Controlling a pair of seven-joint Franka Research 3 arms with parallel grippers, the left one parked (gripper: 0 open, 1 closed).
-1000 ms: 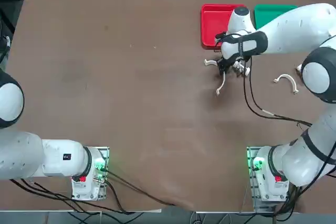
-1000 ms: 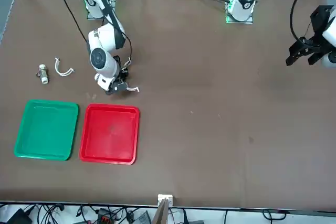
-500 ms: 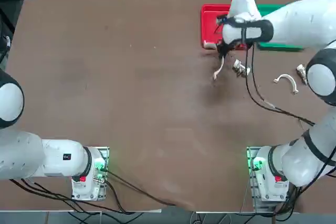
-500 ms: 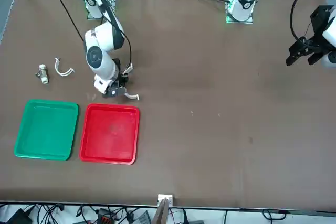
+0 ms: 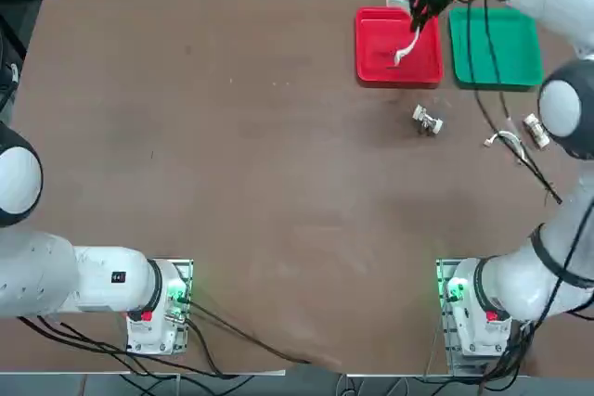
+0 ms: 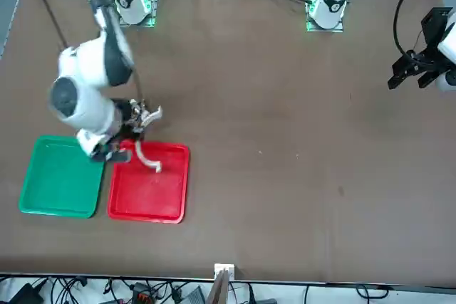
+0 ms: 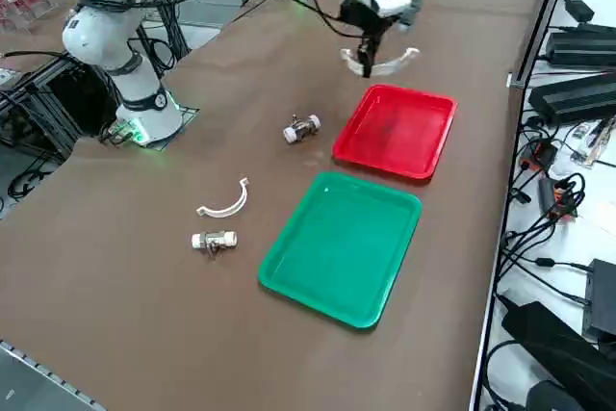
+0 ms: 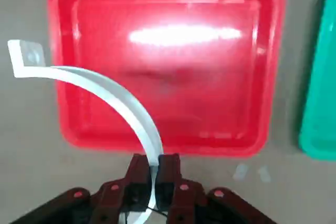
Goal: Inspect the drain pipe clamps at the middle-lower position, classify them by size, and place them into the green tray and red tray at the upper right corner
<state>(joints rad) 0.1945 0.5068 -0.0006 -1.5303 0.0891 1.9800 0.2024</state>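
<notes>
My right gripper [image 8: 154, 178] pinches the big clamp [image 8: 100, 94] near its middle, high above the red tray [image 8: 262, 77]. I should lower it over the tray middle before opening, so it does not bounce out.

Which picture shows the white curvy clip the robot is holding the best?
The right wrist view: the clamp fills it, pinched in the right gripper above the red tray. Top, front and side views show it small, dangling.
</notes>
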